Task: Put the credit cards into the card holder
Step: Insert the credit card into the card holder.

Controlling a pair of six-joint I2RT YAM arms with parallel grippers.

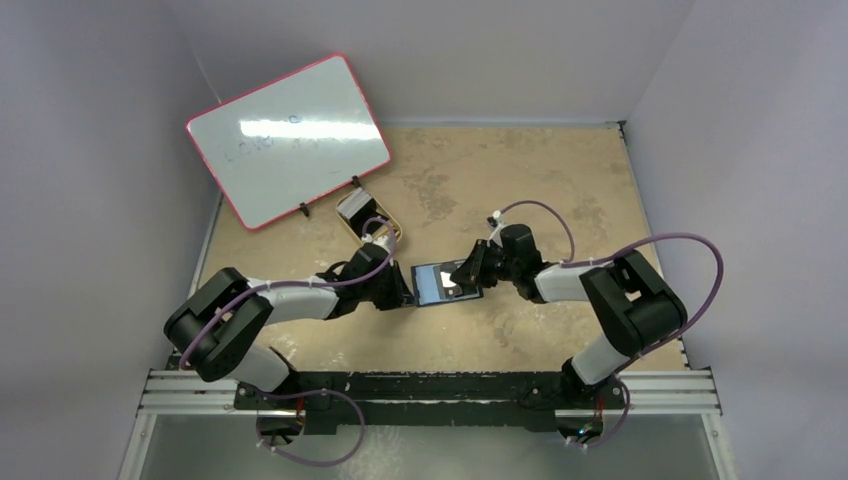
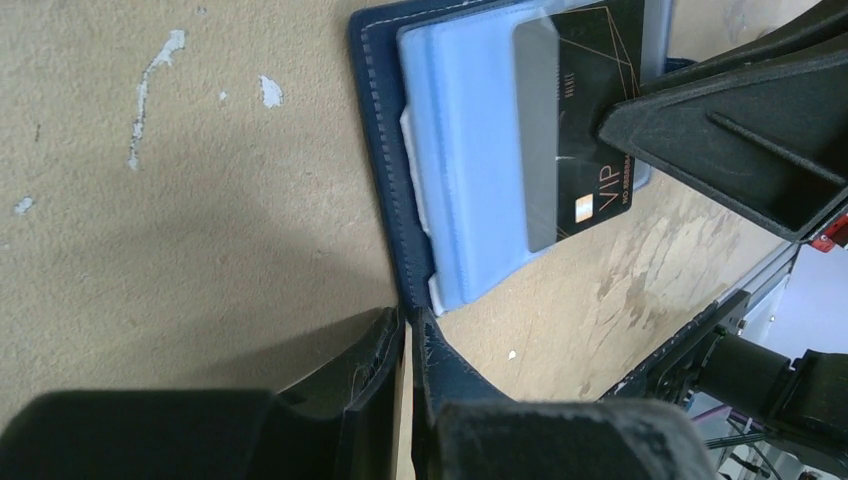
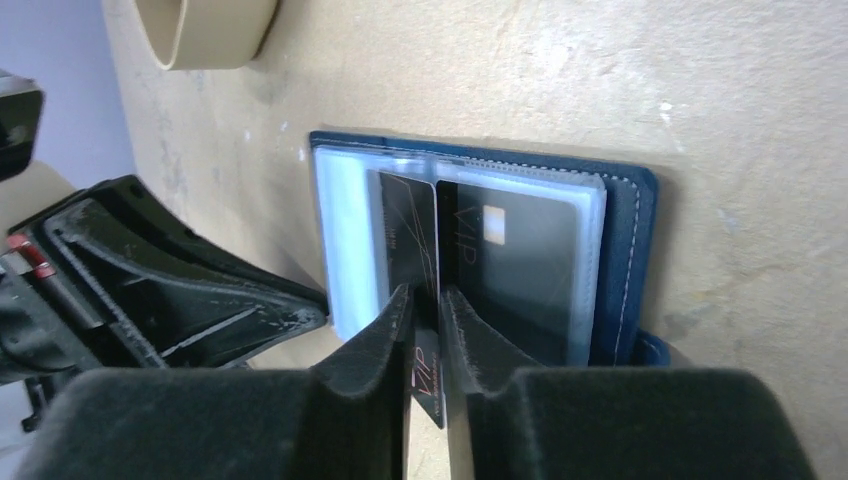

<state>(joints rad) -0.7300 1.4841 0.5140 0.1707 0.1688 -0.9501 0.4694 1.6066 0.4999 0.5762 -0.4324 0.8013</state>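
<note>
Left gripper (image 2: 408,345) clamped shut on wallet (image 2: 378,150), on its navy edge. It pins wallet open and flat mid-table so sleeves don't shift. Right gripper (image 3: 428,300) has card (image 3: 405,225) on edge between fingers, far end down on sleeves, angled to slide in. Jaws sit close either side; pinching or slack, I can't tell. Second card (image 3: 520,270) already sleeved in other half. My read: insertion under way, needs wallet held firm.

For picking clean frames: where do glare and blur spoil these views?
Top external: glare washes the whiteboard. Left wrist: pale sheen over part of the credit card; the left pincer is blurred. Right wrist: the right pincer is blurred, the card holder sharp.
</note>
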